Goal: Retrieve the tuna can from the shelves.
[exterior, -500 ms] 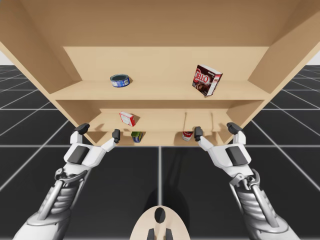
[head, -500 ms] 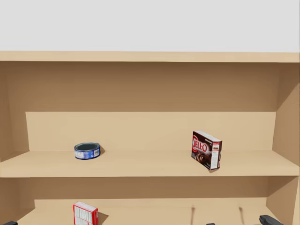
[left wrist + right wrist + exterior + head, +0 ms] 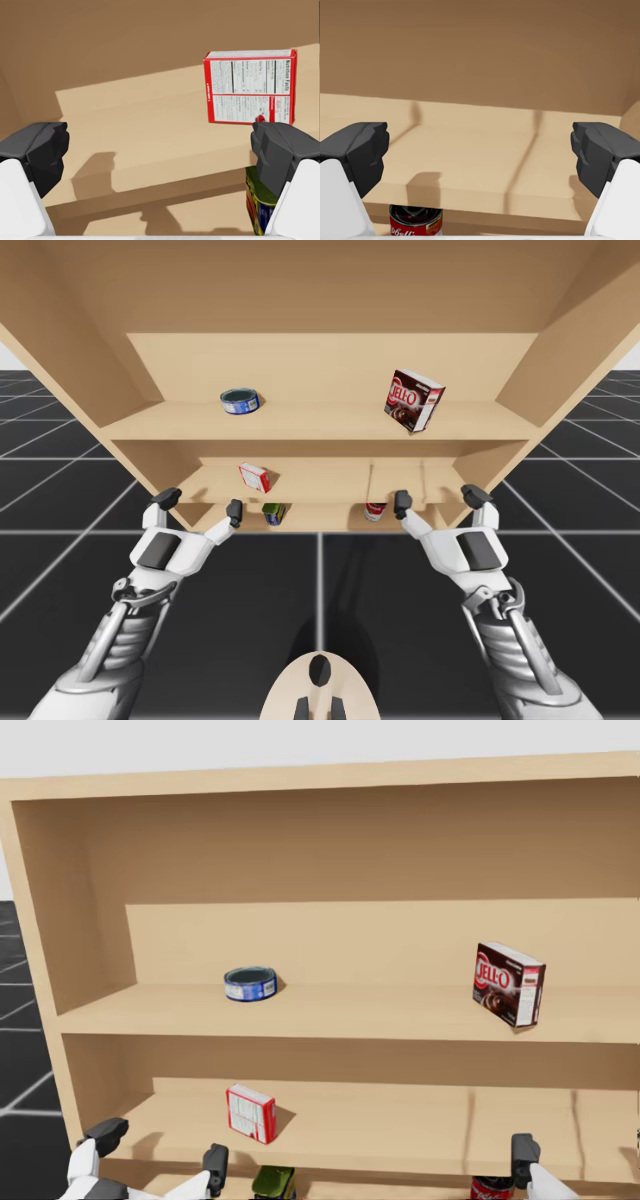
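**While the tuna can (image 3: 241, 401) rests on the upper shelf (image 3: 320, 422), the left gripper (image 3: 199, 504) and right gripper (image 3: 438, 500) are held wide below it**

In the high view, the can is seen toward the shelf's left end. A dark box (image 3: 412, 400) is stood at three o'clock of it, well apart. A red-and-white box (image 3: 254, 477) is found at six o'clock, one shelf down. The left gripper is placed between six and seven o'clock of the can, the right gripper at four o'clock. The fingers of both are spread wide.
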`<state>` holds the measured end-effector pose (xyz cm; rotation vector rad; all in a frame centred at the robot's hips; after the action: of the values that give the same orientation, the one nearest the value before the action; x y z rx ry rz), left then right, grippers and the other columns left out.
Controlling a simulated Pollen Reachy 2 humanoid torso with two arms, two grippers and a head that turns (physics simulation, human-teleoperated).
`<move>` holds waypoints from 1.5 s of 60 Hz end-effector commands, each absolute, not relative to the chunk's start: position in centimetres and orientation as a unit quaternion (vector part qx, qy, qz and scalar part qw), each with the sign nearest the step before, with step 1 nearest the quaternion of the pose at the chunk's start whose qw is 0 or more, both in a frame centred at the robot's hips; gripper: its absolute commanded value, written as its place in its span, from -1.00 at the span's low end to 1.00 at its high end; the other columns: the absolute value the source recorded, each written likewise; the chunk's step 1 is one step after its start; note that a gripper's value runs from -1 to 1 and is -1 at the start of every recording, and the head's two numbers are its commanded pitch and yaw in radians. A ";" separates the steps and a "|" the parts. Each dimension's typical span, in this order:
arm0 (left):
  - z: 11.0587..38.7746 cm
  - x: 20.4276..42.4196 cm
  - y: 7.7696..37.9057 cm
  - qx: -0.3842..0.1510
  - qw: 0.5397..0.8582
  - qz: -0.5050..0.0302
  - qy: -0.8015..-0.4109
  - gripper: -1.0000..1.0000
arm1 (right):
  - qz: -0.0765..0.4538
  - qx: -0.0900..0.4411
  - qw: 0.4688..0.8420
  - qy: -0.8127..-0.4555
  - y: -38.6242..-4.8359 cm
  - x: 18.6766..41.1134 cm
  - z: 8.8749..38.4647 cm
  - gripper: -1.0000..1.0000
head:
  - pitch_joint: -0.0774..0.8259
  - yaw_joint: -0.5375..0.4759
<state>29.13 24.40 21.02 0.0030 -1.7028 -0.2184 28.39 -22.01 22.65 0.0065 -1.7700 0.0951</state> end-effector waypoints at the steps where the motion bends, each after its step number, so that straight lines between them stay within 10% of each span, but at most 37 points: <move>1: 21.0 29.1 24.4 0.001 0.655 -0.096 -0.749 -1.00 | 0.031 0.004 0.631 -0.775 -21.7 28.3 22.6 -1.00 | -0.49 0.41; 17: 21.9 28.3 23.5 -0.010 0.655 -0.091 -0.750 -1.00 | 0.032 0.005 0.632 -0.775 -21.7 28.3 22.6 -1.00 | -0.46 0.53; 40: 32.5 24.5 19.7 -0.021 0.637 -0.107 -0.763 -1.00 | 0.033 0.001 0.632 -0.775 -21.9 28.3 22.5 -1.00 | -0.45 0.54; 90: 37.6 38.5 16.6 -0.073 0.721 -0.039 -0.688 -1.00 | 0.027 0.000 0.630 -0.776 -22.5 28.4 22.7 -1.00 | -0.39 0.53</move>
<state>36.07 17.03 37.96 -0.2168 -1.7373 -0.1684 28.41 -22.54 22.75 -0.0109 -1.7770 0.0767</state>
